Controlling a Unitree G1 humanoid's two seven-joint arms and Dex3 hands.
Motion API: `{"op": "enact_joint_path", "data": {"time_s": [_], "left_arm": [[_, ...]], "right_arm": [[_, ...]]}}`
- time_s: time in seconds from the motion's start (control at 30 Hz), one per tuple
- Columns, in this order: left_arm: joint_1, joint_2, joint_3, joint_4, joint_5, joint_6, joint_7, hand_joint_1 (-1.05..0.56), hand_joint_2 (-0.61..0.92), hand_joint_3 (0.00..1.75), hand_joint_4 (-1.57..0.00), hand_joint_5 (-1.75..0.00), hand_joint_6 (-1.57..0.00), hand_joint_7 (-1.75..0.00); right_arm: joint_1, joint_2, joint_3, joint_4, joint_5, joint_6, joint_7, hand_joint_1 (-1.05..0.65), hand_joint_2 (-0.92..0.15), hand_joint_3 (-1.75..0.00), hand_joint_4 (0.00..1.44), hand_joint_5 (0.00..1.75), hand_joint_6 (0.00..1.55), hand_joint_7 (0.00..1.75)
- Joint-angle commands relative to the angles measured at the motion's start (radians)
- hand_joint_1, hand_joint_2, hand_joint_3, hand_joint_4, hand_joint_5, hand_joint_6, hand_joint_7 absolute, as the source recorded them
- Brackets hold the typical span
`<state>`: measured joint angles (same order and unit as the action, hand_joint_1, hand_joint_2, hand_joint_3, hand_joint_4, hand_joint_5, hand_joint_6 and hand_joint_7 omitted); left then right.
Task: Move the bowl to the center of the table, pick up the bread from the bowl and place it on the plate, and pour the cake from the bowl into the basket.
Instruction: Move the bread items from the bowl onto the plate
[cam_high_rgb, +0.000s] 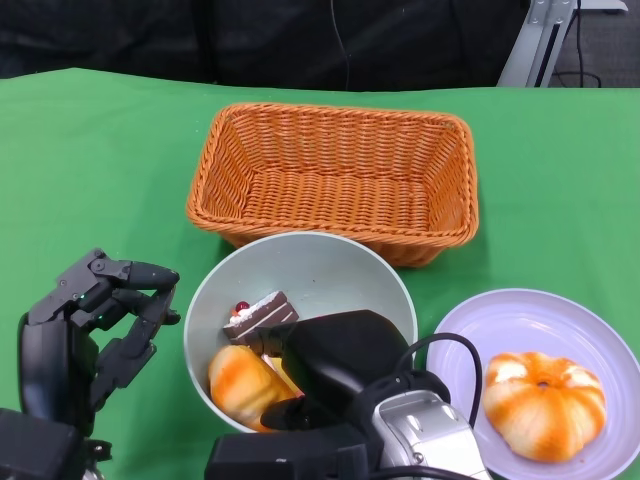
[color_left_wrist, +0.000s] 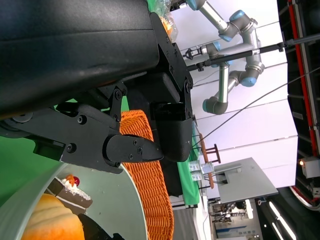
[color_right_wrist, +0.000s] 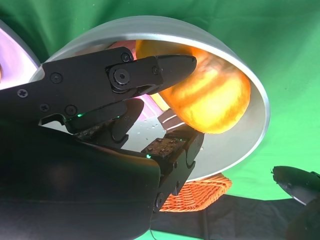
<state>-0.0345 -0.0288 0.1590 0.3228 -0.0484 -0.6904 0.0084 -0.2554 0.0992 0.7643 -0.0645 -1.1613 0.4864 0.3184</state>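
While the basket (cam_high_rgb: 335, 180) sits behind it, the bowl (cam_high_rgb: 320, 265) holds cake (cam_high_rgb: 259, 314) and bread (cam_high_rgb: 245, 385). Right hand (cam_high_rgb: 335, 375) fingers (color_right_wrist: 165, 67) are open at the bread; left hand (cam_high_rgb: 100, 330) is empty, fingers nearly closed, beside the bowl.

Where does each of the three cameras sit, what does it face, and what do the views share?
Head view: looks down at the green table, basket, bowl and plate; both hands show, left hand, right hand.
Right wrist view: behind the right hand, facing into the bowl at the bread.
Left wrist view: behind the left hand, facing bowl, basket and the room beyond.
Shared: all three show the bowl, bread and basket.
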Motion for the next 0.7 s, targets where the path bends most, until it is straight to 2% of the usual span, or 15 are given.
{"op": "enact_joint_path", "data": {"time_s": [0.03,0.17,0.37,0.4,0.43,0.47,0.53,0.6,0.67,0.7], "left_arm": [[-0.003,0.015,0.008,-0.003,0.003,-0.011,0.01,-0.22,0.92,0.26,-0.78,-1.42,-0.83,-1.02],[-0.003,0.015,0.008,0.001,-0.004,-0.014,0.003,-0.21,0.92,0.26,-0.77,-1.42,-0.83,-1.01],[-0.002,0.017,0.008,0.002,0.005,-0.016,0.008,-0.21,0.92,0.25,-0.77,-1.43,-0.83,-1.01],[-0.001,0.018,0.007,0.001,0.008,-0.016,0.009,-0.21,0.92,0.25,-0.77,-1.43,-0.83,-1.01],[-0.002,0.018,0.007,0.001,0.01,-0.018,0.01,-0.21,0.92,0.26,-0.77,-1.43,-0.83,-1.01],[-0.002,0.017,0.008,0.001,0.013,-0.019,0.012,-0.21,0.92,0.26,-0.77,-1.43,-0.84,-1.01],[-0.003,0.014,0.009,0.002,0.019,-0.022,0.019,-0.19,0.92,0.27,-0.77,-1.43,-0.84,-1.02],[-0.004,0.014,0.009,0.007,0.02,-0.03,0.019,-0.18,0.92,0.27,-0.77,-1.43,-0.84,-1.02],[-0.005,0.016,0.009,0.013,0.021,-0.036,0.019,-0.18,0.92,0.28,-0.77,-1.42,-0.84,-1.02],[-0.006,0.016,0.009,0.016,0.022,-0.039,0.019,-0.18,0.92,0.28,-0.77,-1.42,-0.84,-1.02]], "right_arm": [[-0.006,-0.008,0.006,0.02,-0.009,0.014,0.018,-0.66,-0.92,-0.1,0.83,0.08,0.48,0.01],[-0.015,-0.01,0.013,0.031,-0.017,0.02,0.034,-0.66,-0.92,-0.12,0.82,0.08,0.49,0.01],[-0.021,-0.006,0.012,0.052,-0.015,0.025,0.023,-0.63,-0.92,-0.13,0.95,0.16,0.59,0.06],[-0.02,-0.01,0.009,0.056,-0.005,0.012,0.009,-0.62,-0.92,-0.12,0.98,0.28,0.63,0.06],[-0.019,-0.013,0.006,0.061,0.002,0.003,-0.003,-0.6,-0.92,-0.1,0.91,0.65,0.69,0.05],[-0.02,-0.015,0.005,0.066,0.006,-0.003,-0.008,-0.59,-0.92,-0.1,0.89,0.82,0.72,0.04],[-0.025,-0.019,0.004,0.072,0.01,-0.008,-0.001,-0.57,-0.92,-0.1,0.89,0.97,0.69,0.01],[-0.029,-0.027,0.001,0.074,0.016,-0.017,0.005,-0.55,-0.92,-0.09,0.9,0.96,0.69,0.01],[-0.031,-0.03,-0.002,0.079,0.022,-0.025,0.002,-0.53,-0.92,-0.08,0.95,0.84,0.75,0.02],[-0.031,-0.031,-0.004,0.081,0.024,-0.028,0.001,-0.51,-0.92,-0.07,0.97,0.77,0.86,0.05]]}}
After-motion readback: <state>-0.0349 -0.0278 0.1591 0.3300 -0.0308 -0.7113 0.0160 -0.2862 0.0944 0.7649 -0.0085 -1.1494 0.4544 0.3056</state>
